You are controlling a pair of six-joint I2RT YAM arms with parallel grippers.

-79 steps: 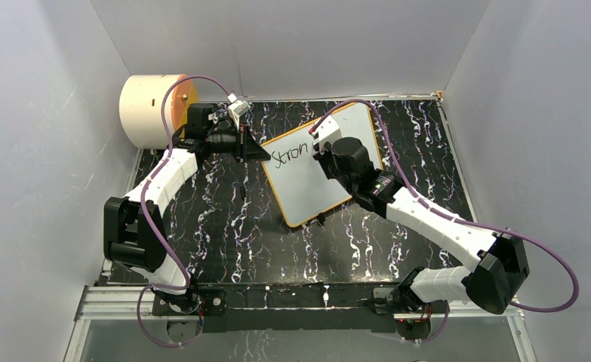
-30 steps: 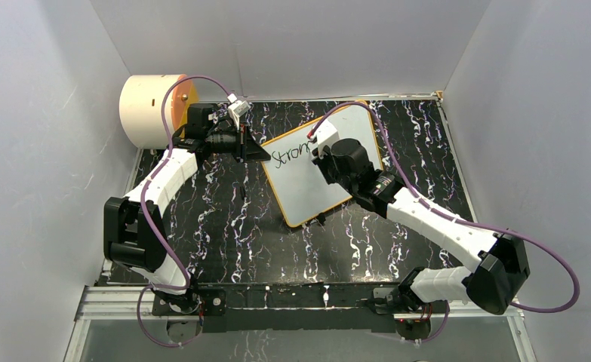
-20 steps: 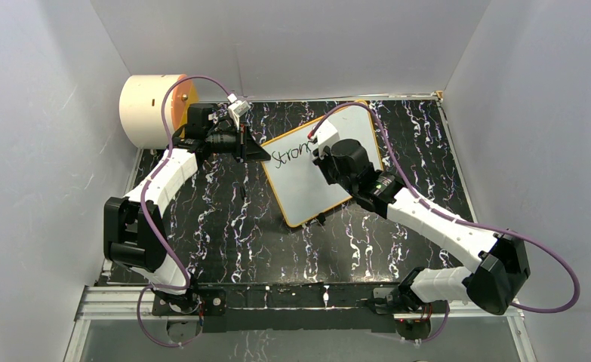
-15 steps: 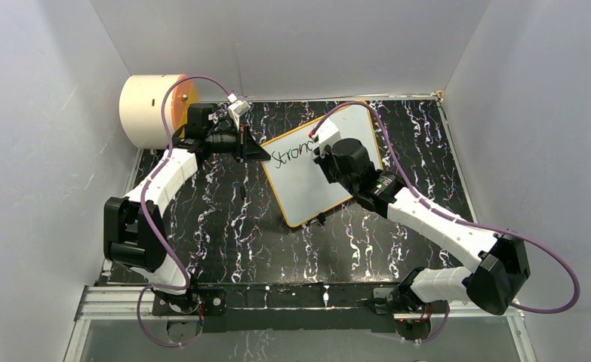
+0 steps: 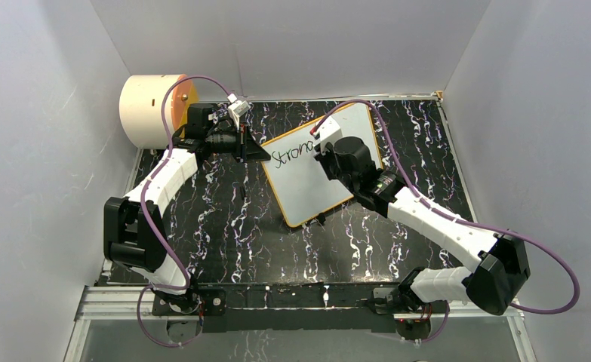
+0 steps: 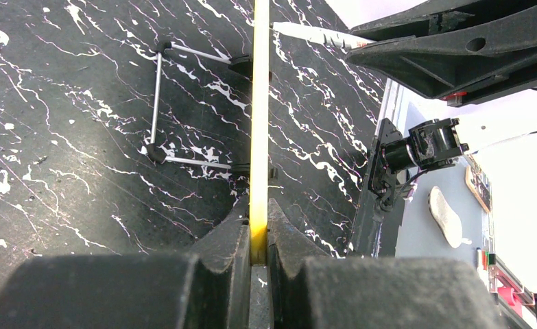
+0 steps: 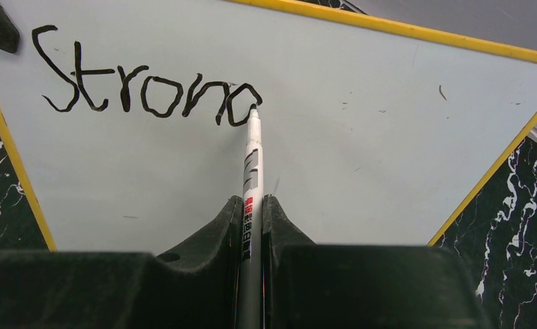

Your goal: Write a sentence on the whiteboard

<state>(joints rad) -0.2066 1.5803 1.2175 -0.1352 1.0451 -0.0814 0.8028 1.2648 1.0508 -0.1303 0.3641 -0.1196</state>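
The whiteboard (image 5: pixel 307 181), white with a thin yellow frame, lies tilted on the black marbled table. Black letters "Strono" (image 7: pixel 149 96) run along its upper left. My left gripper (image 5: pixel 256 153) is shut on the whiteboard's left edge; in the left wrist view the yellow frame (image 6: pixel 259 123) runs edge-on between the fingers of the left gripper (image 6: pixel 258 212). My right gripper (image 7: pixel 252 205) is shut on a white marker (image 7: pixel 252 164). The marker's black tip touches the board at the right side of the last letter. From above, the right gripper (image 5: pixel 324 151) sits over the writing and hides the marker.
A cream cylinder with an orange face (image 5: pixel 155 109) stands at the back left, just behind the left arm. Grey walls close in the table on three sides. The board's folding wire stand (image 6: pixel 159 103) shows underneath in the left wrist view. The arm bases sit at the near edge.
The last letter after "Stron" has been drawn as a closed loop, and the right gripper with the marker is at about the same place along the line. The left arm has stayed still.
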